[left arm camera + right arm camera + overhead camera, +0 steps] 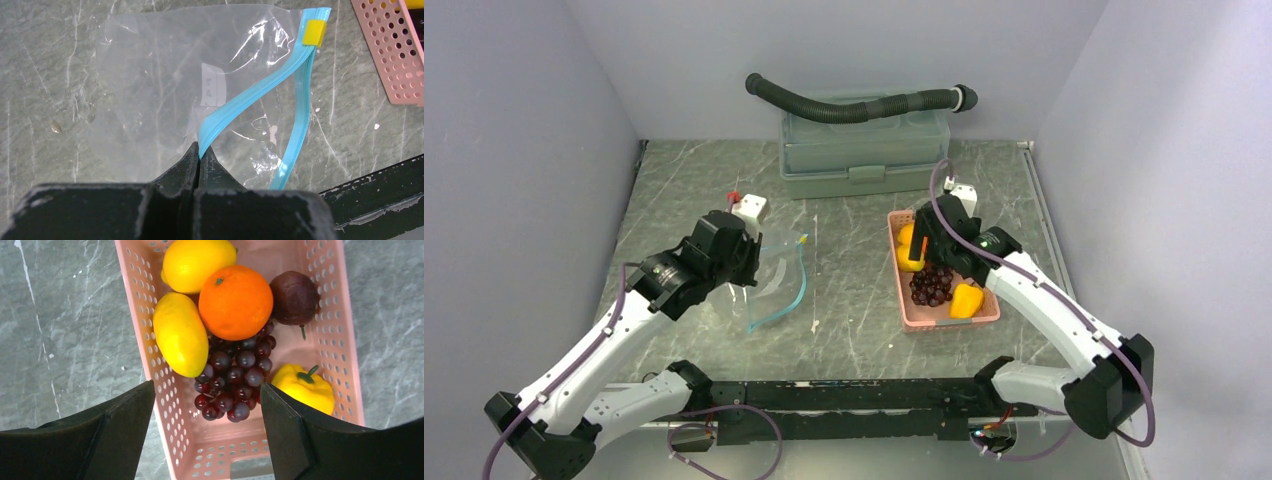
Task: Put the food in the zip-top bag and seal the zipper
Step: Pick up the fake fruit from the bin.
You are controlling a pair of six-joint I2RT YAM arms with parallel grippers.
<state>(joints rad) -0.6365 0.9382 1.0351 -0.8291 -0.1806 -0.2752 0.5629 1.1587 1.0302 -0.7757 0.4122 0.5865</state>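
Grey tabletop [854, 300]: clear zip-top bag [165, 75] lies left of centre, mouth gaping. Pink basket [145, 340] sits to the right, well apart from the bag. All the food [227, 340] is in it: lemon, oval yellow fruit, orange [235, 302], grape bunch [232, 382], dark purple fruit, yellow pepper. Left pincer [199, 155] is clamped on the zipper [250, 100]. Right pincer [206, 386] is spread wide over the basket, holding nothing.

Left wrist view: the left gripper [200, 153] hid the bag's [165, 75] near edge; the frame edge cut off the basket [395, 60]. The label [212, 85] print was too small to read. Top view: the right gripper [929, 248] covered part of the fruit [936, 285].
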